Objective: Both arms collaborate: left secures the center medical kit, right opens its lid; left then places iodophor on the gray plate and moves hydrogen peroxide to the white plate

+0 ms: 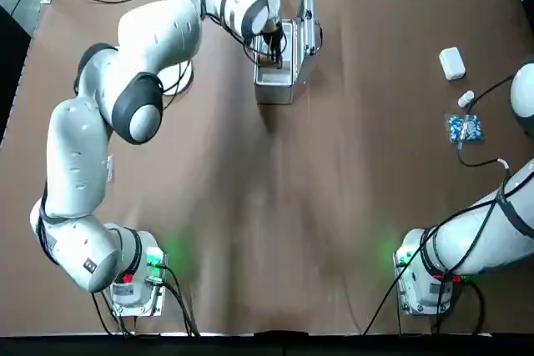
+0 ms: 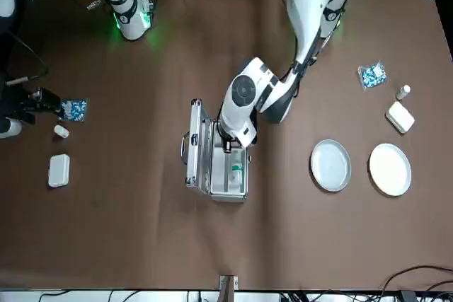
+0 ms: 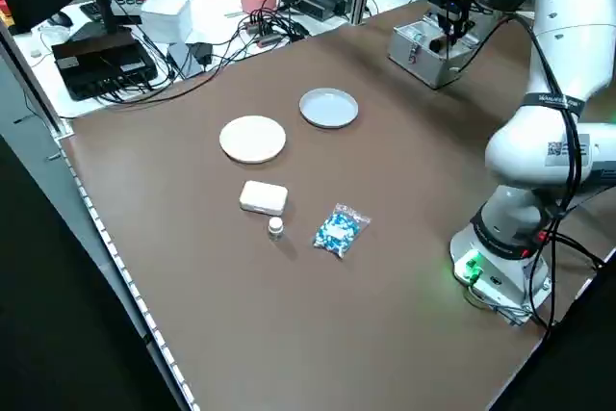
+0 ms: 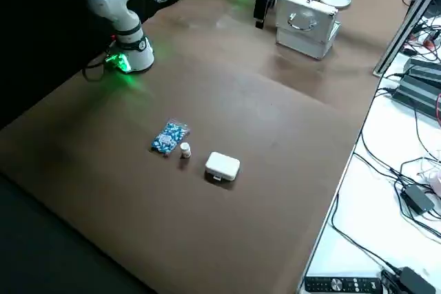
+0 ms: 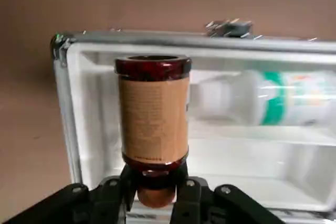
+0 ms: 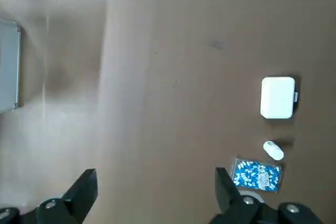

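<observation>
The medical kit [image 2: 221, 167] stands open at the middle of the far side of the brown surface [image 1: 275, 206], its lid [image 2: 194, 145] raised upright along one long side and its long axis running from the robot toward the far edge. The left gripper [image 5: 155, 195] hangs over the open tray, clenched on the iodophor [image 5: 153, 120], a brown bottle with a tan label. In the left wrist view the fingers [image 5: 186, 195] pinch the bottle at its narrow capped end, so the bottle's long axis runs straight out from the gripper and its flat dark-red base points away from the wrist. The hydrogen peroxide [image 5: 268, 98] lies on its side inside the kit's white tray, its long axis along the length of the case, with a teal band around its pale body. The gray plate [image 2: 330, 165] and the white plate [image 2: 390, 169] sit side by side on the robot's left, well apart from the kit, with the gray one nearer to it. The right gripper [image 6: 152, 192] hovers released above bare surface on the robot's right, near a small white box [image 6: 277, 97], a white vial [image 6: 273, 150] and a blue-white packet [image 6: 257, 175].
</observation>
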You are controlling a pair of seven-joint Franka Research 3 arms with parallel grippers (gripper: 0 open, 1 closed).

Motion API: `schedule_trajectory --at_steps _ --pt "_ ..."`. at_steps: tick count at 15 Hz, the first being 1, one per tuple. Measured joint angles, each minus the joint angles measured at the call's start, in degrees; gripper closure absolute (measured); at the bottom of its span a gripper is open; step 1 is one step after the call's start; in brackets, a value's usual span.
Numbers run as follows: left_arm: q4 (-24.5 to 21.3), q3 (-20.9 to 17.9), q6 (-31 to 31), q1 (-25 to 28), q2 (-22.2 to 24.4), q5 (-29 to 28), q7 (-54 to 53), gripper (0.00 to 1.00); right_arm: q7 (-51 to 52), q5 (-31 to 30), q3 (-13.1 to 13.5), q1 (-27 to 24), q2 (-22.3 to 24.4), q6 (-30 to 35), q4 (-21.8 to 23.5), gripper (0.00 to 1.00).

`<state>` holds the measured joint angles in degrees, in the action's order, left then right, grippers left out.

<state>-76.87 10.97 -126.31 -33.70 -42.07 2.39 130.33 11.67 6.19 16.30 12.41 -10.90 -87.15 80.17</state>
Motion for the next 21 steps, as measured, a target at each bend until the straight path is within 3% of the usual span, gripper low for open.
schedule_trajectory --at_steps 5,9,13,14,15,21 --pt "0.16 0.73 0.24 5.86 3.18 3.35 -1.11 0.67 0.00 -0.11 -0.02 0.05 0.01 0.03 0.00 0.01" --pt "0.25 2.90 1.42 13.66 5.98 7.98 -6.89 0.67 0.00 -0.22 -0.05 0.10 0.02 0.02 -0.01 0.01" --pt "0.26 10.20 4.41 25.50 7.61 8.39 -10.92 0.67 0.00 -0.27 -0.07 0.13 0.02 0.02 0.00 0.01" --pt "0.26 15.50 7.37 32.94 7.93 8.41 -14.45 0.67 0.00 -0.29 -0.08 0.14 0.02 0.02 0.00 0.01" --pt "0.26 17.73 8.72 36.28 7.96 8.42 -16.44 0.67 0.00 -0.29 -0.08 0.14 0.02 0.03 0.01 0.01" --pt "0.19 24.63 16.36 49.50 7.97 8.45 -27.97 0.67 0.00 -0.31 -0.09 0.46 0.02 0.16 0.02 0.01"
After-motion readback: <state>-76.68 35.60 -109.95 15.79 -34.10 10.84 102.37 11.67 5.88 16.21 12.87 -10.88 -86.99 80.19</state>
